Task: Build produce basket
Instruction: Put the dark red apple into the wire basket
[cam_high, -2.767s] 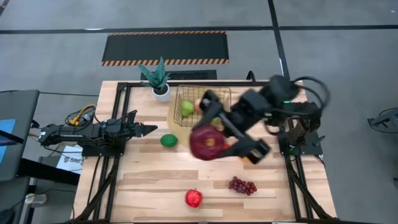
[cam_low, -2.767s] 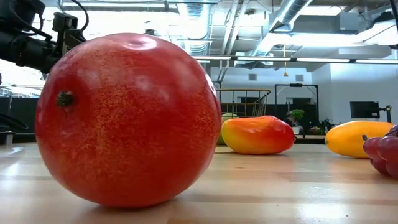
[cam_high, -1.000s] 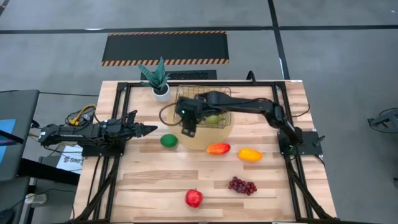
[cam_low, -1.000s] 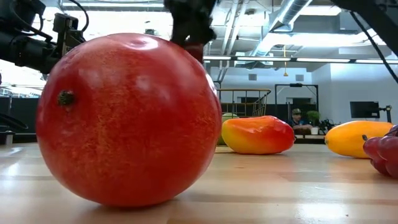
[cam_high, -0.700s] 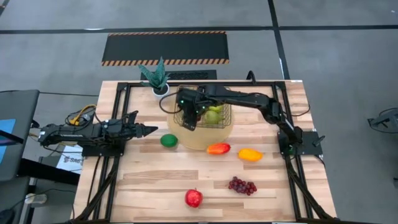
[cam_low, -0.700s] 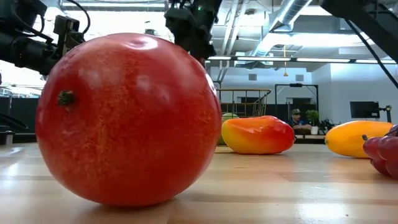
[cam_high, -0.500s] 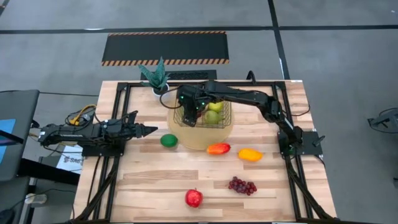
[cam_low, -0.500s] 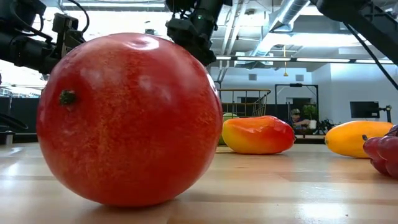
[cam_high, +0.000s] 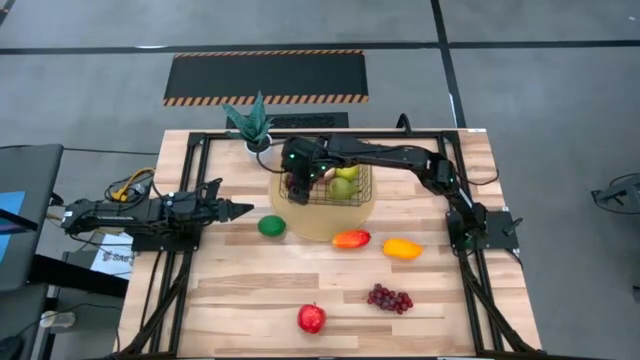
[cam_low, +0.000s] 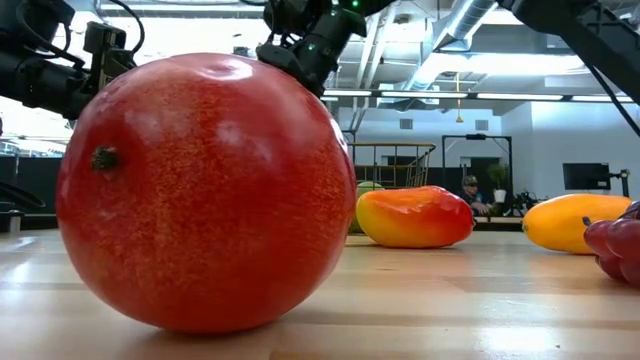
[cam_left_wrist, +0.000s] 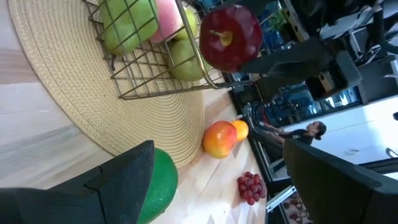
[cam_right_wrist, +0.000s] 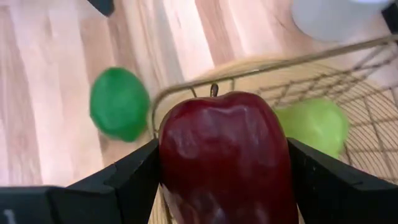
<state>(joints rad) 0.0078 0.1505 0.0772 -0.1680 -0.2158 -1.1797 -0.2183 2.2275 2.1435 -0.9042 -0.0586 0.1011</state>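
We see the right tool (cam_high: 297, 182) gripping a dark red apple (cam_right_wrist: 224, 155) between its two fingers, which press on either side of the fruit. It hangs over the near-left corner of the wire basket (cam_high: 350, 196), the apple above the rim, not touching the mesh. The left tool (cam_high: 238, 209) waits at the left of the bench (cam_high: 250, 290) with its fingers spread wide and nothing between them, just short of a green lime (cam_high: 271, 226).

Counting the fruit: inside the basket, which sits on a round straw mat (cam_left_wrist: 93, 118), we make out three green pears (cam_left_wrist: 127, 25) and one pink peach (cam_left_wrist: 166, 18). Loose on the bench lie five pieces: the lime, one orange-red mango (cam_high: 351, 238), one yellow-orange fruit (cam_high: 402, 248), one bunch of purple grapes (cam_high: 390, 298) and one red apple (cam_high: 312, 319).
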